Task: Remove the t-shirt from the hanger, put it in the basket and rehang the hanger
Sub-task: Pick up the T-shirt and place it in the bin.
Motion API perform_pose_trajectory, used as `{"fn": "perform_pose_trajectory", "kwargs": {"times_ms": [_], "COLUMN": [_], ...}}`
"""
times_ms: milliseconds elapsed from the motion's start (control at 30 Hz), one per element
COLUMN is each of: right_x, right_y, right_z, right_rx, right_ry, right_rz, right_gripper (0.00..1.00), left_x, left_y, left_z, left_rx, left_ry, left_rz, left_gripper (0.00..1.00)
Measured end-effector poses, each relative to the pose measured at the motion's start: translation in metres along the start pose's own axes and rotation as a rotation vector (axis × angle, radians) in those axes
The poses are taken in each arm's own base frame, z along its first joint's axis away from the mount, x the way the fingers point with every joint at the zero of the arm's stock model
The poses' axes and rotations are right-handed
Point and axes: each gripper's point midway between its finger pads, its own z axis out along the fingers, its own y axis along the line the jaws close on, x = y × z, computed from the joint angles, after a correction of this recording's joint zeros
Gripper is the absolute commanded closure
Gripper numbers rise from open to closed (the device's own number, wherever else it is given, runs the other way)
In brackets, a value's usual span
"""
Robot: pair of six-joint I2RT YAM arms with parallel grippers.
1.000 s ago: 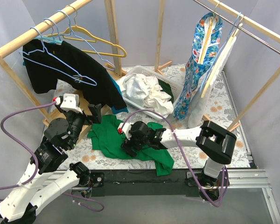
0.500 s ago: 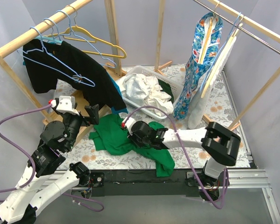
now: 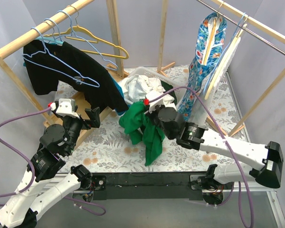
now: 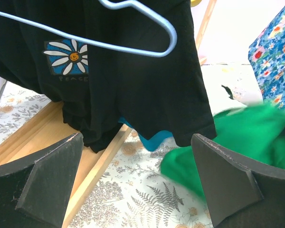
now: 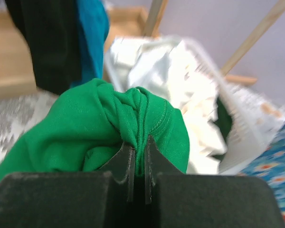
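Note:
A green t-shirt [image 3: 138, 127] hangs bunched above the table, my right gripper [image 3: 143, 114] shut on a fold of it near the collar [image 5: 147, 114]; the cloth is pinched between the jaws of that gripper [image 5: 138, 147]. Its lower part trails down toward the tablecloth. A black t-shirt [image 3: 80, 71] with a daisy print [image 4: 66, 54] hangs on the left rail, a light-blue wire hanger [image 3: 61, 71] in front of it. My left gripper [image 3: 92, 116] stands open and empty just in front of the black shirt's hem, facing that hem [image 4: 137, 142].
A white basket [image 3: 137, 72] of white clothes sits behind the green shirt. A yellow hanger [image 3: 99, 42] hangs on the left rail. A floral garment [image 3: 204, 61] hangs on the right rail. The wooden rack base [image 4: 52, 137] runs under the black shirt.
My right gripper shut on the green t-shirt lying on the table and raised it up and back toward the basket. The left arm shifted only slightly.

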Motion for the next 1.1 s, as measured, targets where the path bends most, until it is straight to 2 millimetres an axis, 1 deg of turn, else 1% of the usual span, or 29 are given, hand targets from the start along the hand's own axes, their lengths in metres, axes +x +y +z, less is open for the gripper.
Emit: {"fn": "perform_pose_trajectory", "kwargs": {"times_ms": [67,100,133,167,233,300,367,433,567,633,667,767,867,967,1100], "right_x": [-0.032,-0.041,-0.059,-0.072,-0.102,-0.135,-0.159,-0.177,-0.201,-0.208,-0.211,-0.210,-0.206,-0.189,-0.152], "right_y": [-0.016,-0.021,-0.030,-0.036,-0.049,-0.066,-0.078,-0.090,-0.111,-0.122,-0.123,-0.139,-0.154,-0.171,-0.180], "right_z": [-0.007,-0.009,-0.011,-0.012,-0.013,-0.011,-0.008,-0.004,0.006,0.011,0.013,0.021,0.031,0.044,0.068], "right_rx": [0.046,0.060,0.089,0.107,0.153,0.211,0.252,0.292,0.349,0.370,0.370,0.386,0.385,0.371,0.315], "right_ry": [-0.085,-0.109,-0.154,-0.184,-0.246,-0.315,-0.364,-0.402,-0.450,-0.468,-0.475,-0.480,-0.482,-0.471,-0.417], "right_rz": [-0.011,-0.010,-0.019,-0.024,-0.035,-0.046,-0.054,-0.064,-0.091,-0.100,-0.106,-0.127,-0.135,-0.130,-0.116], "right_gripper": [0.99,0.99,0.99,0.99,0.99,0.99,0.99,0.99,0.99,0.99,0.99,0.99,0.99,0.99,0.99], "left_x": [0.000,0.000,0.000,0.000,0.001,0.002,0.003,0.004,0.007,0.007,0.008,0.007,0.005,0.003,0.004], "left_y": [0.000,0.000,0.000,0.000,-0.001,-0.001,-0.001,-0.001,-0.001,-0.001,-0.001,-0.001,-0.001,-0.001,-0.001], "left_z": [0.000,0.000,0.000,0.000,0.000,0.001,0.001,0.001,0.001,0.001,0.001,0.001,0.000,0.000,0.001], "left_rx": [0.000,0.000,0.000,0.001,0.001,0.001,0.000,-0.001,-0.002,-0.003,-0.003,-0.004,-0.003,-0.003,-0.004], "left_ry": [0.001,0.001,0.001,0.001,0.002,0.007,0.011,0.018,0.026,0.029,0.032,0.033,0.028,0.025,0.028], "left_rz": [-0.002,-0.002,-0.003,-0.005,-0.007,-0.008,-0.009,-0.008,-0.008,-0.007,-0.006,-0.008,-0.011,-0.013,-0.011], "left_gripper": [0.02,0.02,0.02,0.02,0.02,0.02,0.02,0.02,0.02,0.02,0.02,0.02,0.02,0.02,0.02]}}
